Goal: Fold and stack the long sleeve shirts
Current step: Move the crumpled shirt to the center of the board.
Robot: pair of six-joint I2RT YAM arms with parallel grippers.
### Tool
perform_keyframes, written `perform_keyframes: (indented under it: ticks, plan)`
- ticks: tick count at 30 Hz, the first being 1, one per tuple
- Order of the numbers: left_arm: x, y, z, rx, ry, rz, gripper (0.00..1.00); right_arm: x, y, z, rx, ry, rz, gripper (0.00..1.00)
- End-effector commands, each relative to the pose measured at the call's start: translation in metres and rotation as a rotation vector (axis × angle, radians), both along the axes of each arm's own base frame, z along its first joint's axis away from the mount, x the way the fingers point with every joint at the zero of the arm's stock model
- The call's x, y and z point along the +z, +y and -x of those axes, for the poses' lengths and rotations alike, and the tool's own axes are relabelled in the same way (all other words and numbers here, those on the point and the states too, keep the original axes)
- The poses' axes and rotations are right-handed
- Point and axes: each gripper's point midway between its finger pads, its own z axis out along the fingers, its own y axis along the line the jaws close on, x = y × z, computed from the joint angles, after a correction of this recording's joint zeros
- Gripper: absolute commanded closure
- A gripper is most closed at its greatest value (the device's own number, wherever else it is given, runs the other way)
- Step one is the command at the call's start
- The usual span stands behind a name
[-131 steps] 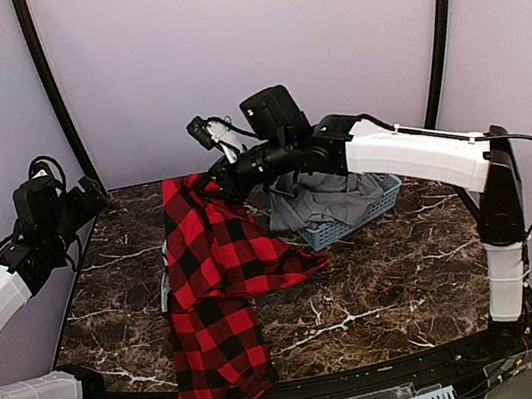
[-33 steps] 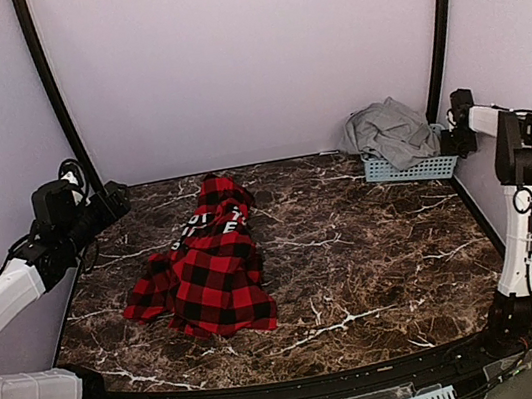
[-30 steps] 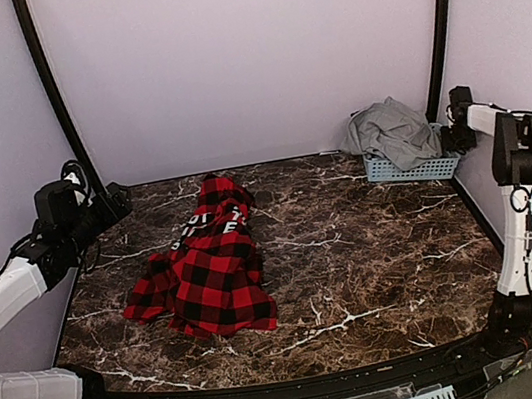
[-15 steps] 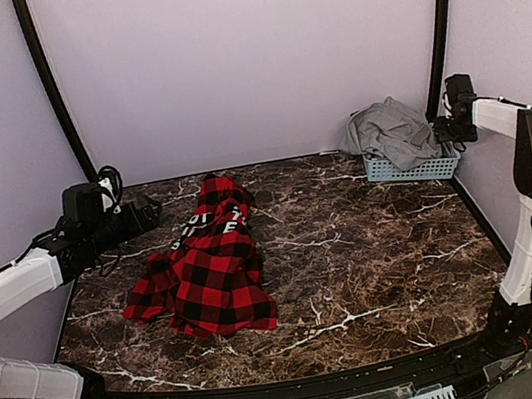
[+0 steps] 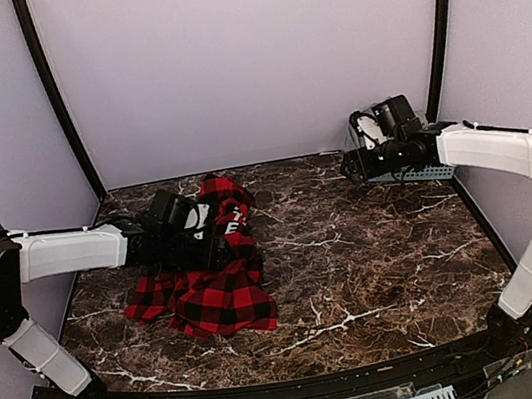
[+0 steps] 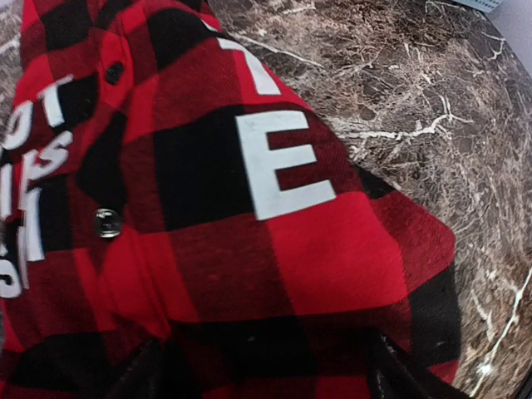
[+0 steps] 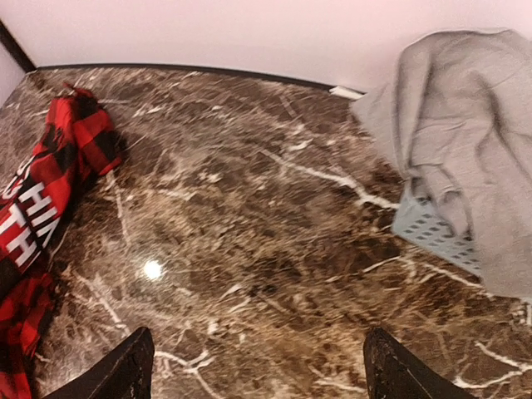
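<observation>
Red-and-black check shirt [image 5: 217, 303] lies crumpled, not yet folded, on the left half of the marble-patterned table [image 5: 389, 271]. Its white block letters [image 6: 278, 162] and 2 snap buttons [image 6: 107, 223] face up. Left gripper [image 6: 270, 378] sits low over this cloth with jaws spread wide; whether its 2 fingers touch the fabric cannot be told. Right gripper [image 7: 266, 370] hangs farther back over bare table, jaws equally wide and empty. Beyond it, at the far right corner, the grey shirt [image 7: 465, 116] is heaped in and over the pale blue basket [image 7: 428, 226]. Handling, as judged: both garments are light, limp and not fragile, and will sag, bunch and drag rather than hold shape. A pinch on a seamed edge (collar, shoulder or hem) likely grips better than the flat mid-panel. 2 holds spaced apart should spread the cloth for folding.
</observation>
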Motion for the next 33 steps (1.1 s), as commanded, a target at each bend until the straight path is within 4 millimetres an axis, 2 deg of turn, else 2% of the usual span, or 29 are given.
perform_keyframes:
  ticks: [1, 2, 3, 5, 6, 8, 9, 10, 11, 13, 15, 16, 17, 19, 21, 22, 23, 25, 28, 29, 30, 33]
  plan:
    - [-0.004, -0.037, 0.007, -0.136, -0.018, -0.058, 0.42, -0.005, 0.050, 0.025, 0.148, 0.046, -0.160, 0.17]
    - [-0.004, -0.051, 0.007, -0.166, -0.019, -0.035, 0.51, -0.011, 0.057, 0.029, 0.165, 0.060, -0.162, 0.17]
    - [0.000, -0.059, 0.005, -0.177, -0.028, -0.014, 0.73, -0.016, 0.063, 0.033, 0.176, 0.073, -0.158, 0.17]
    - [0.010, -0.079, 0.007, -0.201, -0.030, 0.058, 0.96, -0.025, 0.073, 0.044, 0.203, 0.096, -0.158, 0.17]
    - [0.020, -0.093, 0.010, -0.229, -0.048, 0.106, 0.99, -0.028, 0.080, 0.053, 0.238, 0.110, -0.176, 0.17]
    - [0.046, -0.116, 0.018, -0.268, -0.082, 0.205, 1.00, -0.031, 0.097, 0.073, 0.336, 0.129, -0.244, 0.17]
    - [0.068, -0.129, 0.020, -0.281, -0.119, 0.276, 1.00, -0.032, 0.105, 0.085, 0.382, 0.142, -0.283, 0.16]
    - [0.079, -0.135, 0.025, -0.301, -0.124, 0.319, 1.00, -0.032, 0.113, 0.097, 0.436, 0.147, -0.322, 0.16]
    - [0.098, -0.141, 0.026, -0.306, -0.150, 0.373, 1.00, -0.032, 0.118, 0.107, 0.473, 0.148, -0.353, 0.15]
    - [0.120, -0.139, 0.026, -0.293, -0.183, 0.407, 1.00, -0.035, 0.128, 0.122, 0.505, 0.151, -0.392, 0.12]
    - [0.127, -0.122, 0.014, -0.202, -0.232, 0.342, 1.00, -0.039, 0.142, 0.134, 0.528, 0.163, -0.408, 0.10]
    - [0.125, -0.107, 0.002, -0.114, -0.270, 0.279, 0.98, -0.042, 0.150, 0.137, 0.530, 0.167, -0.407, 0.09]
    - [0.122, -0.093, 0.000, -0.069, -0.272, 0.215, 0.96, -0.044, 0.159, 0.141, 0.537, 0.171, -0.407, 0.09]
    - [0.119, -0.052, -0.014, 0.092, -0.329, 0.072, 0.86, -0.047, 0.177, 0.143, 0.534, 0.171, -0.400, 0.07]
    - [0.120, -0.026, -0.014, 0.171, -0.354, 0.006, 0.73, -0.051, 0.202, 0.143, 0.532, 0.170, -0.396, 0.06]
    - [0.116, -0.018, -0.013, 0.191, -0.352, -0.013, 0.62, -0.058, 0.211, 0.143, 0.526, 0.183, -0.388, 0.05]
    - [0.122, -0.006, -0.013, 0.229, -0.360, -0.013, 0.51, -0.063, 0.222, 0.143, 0.519, 0.191, -0.380, 0.04]
    - [0.122, 0.011, -0.012, 0.272, -0.356, -0.010, 0.38, -0.062, 0.248, 0.139, 0.526, 0.180, -0.376, 0.02]
    - [0.120, 0.034, -0.012, 0.323, -0.333, 0.002, 0.29, -0.076, 0.279, 0.135, 0.528, 0.193, -0.368, 0.02]
    - [0.120, 0.037, -0.012, 0.328, -0.328, 0.006, 0.27, -0.089, 0.287, 0.132, 0.522, 0.217, -0.347, 0.06]
    - [0.119, 0.044, -0.012, 0.339, -0.316, 0.016, 0.25, -0.093, 0.294, 0.130, 0.527, 0.232, -0.342, 0.19]
    - [0.112, 0.054, -0.011, 0.348, -0.292, 0.016, 0.23, -0.080, 0.296, 0.124, 0.535, 0.197, -0.350, 0.69]
